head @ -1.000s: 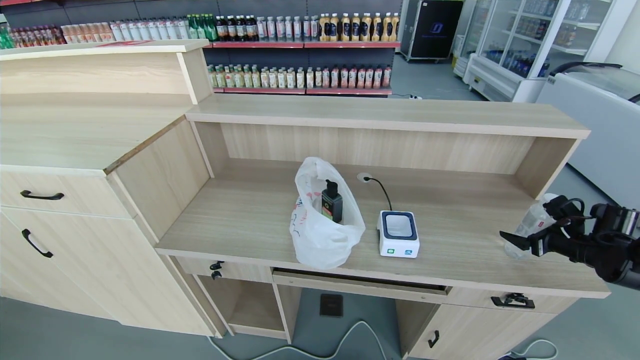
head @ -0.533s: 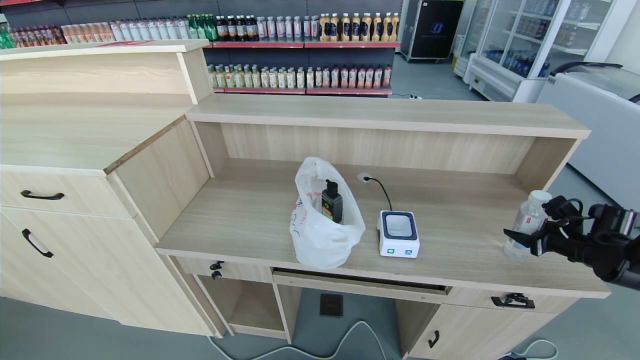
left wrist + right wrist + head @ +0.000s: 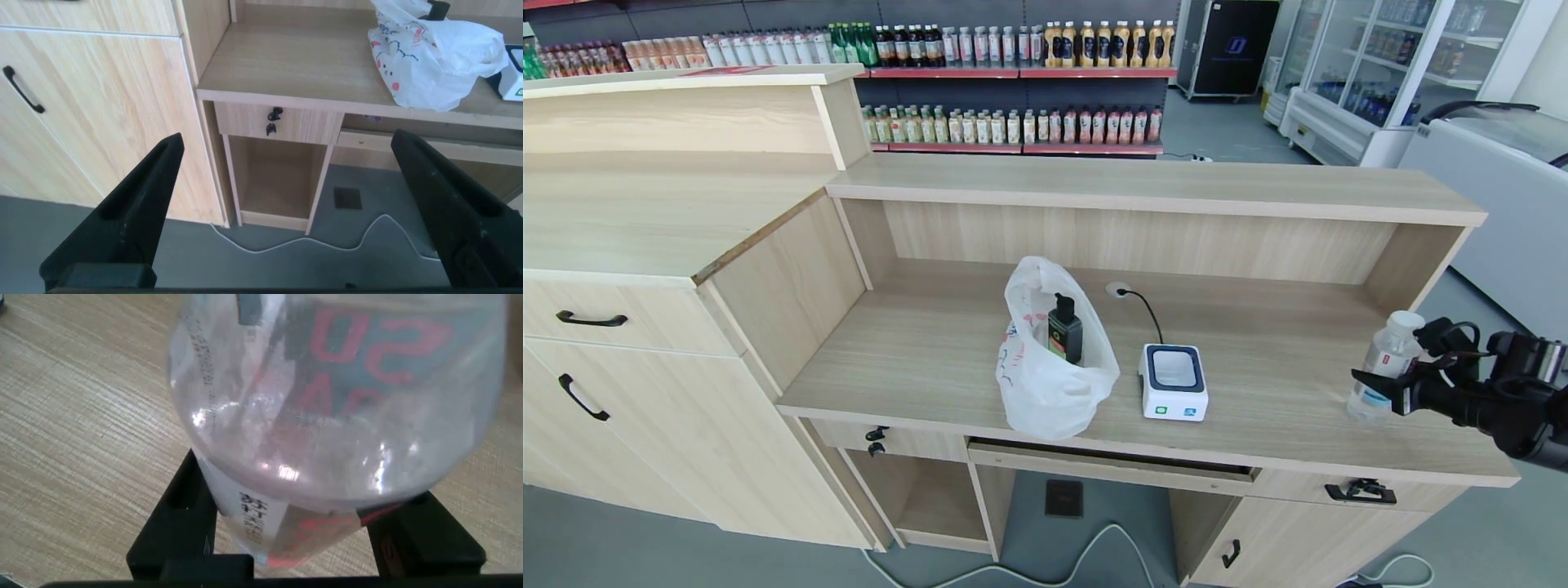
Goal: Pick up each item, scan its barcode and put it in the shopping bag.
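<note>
**Bottle gripped at right edge, scan comes next**

Right gripper (image 3: 1379, 382) is clamped on the bottle (image 3: 1387, 353) at the far right of the head view. Bottle is upright; can't tell if its base sits on the counter (image 3: 1282, 351) or just above it. In the right wrist view the fingers (image 3: 176, 523) flank its lower body. Left gripper (image 3: 286, 140) is spread wide and empty, low by the cabinet front.

Step, as judged: lift the bottle and carry it to the scanner (image 3: 1174, 381), centre-right, just right of the bag (image 3: 1045, 384).
- Lift straight up first.
- Thin clear plastic likely dents and slips, so grip firm without crushing.
- Turn the label so the barcode faces the scanner window, with the fingers off the code.
- Bag mouth is open with a dark bottle (image 3: 1064, 331) inside; drop this one beside it.

Writing: the bottle label has large red letters and small dark print, not read out. No barcode visible. Bag has a red-pink printed pattern. Scanner front has two small coloured icons.
</note>
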Available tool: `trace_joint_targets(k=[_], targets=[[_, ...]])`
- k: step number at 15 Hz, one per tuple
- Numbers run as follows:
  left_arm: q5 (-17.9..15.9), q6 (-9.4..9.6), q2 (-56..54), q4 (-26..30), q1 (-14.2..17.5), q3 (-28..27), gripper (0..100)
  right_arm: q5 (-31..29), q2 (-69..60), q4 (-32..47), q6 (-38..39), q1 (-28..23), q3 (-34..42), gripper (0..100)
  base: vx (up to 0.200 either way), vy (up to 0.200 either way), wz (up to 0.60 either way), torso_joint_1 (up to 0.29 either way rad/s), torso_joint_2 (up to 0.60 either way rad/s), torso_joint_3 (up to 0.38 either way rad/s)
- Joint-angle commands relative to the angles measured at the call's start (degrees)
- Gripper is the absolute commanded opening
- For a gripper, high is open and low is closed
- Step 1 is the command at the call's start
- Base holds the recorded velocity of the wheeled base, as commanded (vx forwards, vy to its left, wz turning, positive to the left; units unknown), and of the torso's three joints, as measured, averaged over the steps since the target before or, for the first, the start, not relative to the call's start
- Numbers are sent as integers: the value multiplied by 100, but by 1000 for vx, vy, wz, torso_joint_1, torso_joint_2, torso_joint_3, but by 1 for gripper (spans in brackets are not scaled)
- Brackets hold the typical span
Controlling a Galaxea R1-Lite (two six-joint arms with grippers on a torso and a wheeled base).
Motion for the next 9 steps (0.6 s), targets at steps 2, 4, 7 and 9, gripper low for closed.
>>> trace_joint_targets(k=[2,4,7,9], targets=[[9,-1,0,-4,4,-6,100,-4,-296,149,590,2,31,0,0,0,0,0,0,0],[0,-1,0,-4,4,2,100,14,-594,562,968,2,-4,0,0,0,0,0,0,0],[0,-1,0,5,4,2,100,22,-1051,993,1723,37,-13,0,0,0,0,0,0,0],[9,-1,0,5,4,-6,100,207,-1465,1186,2233,116,40,0,0,0,0,0,0,0]])
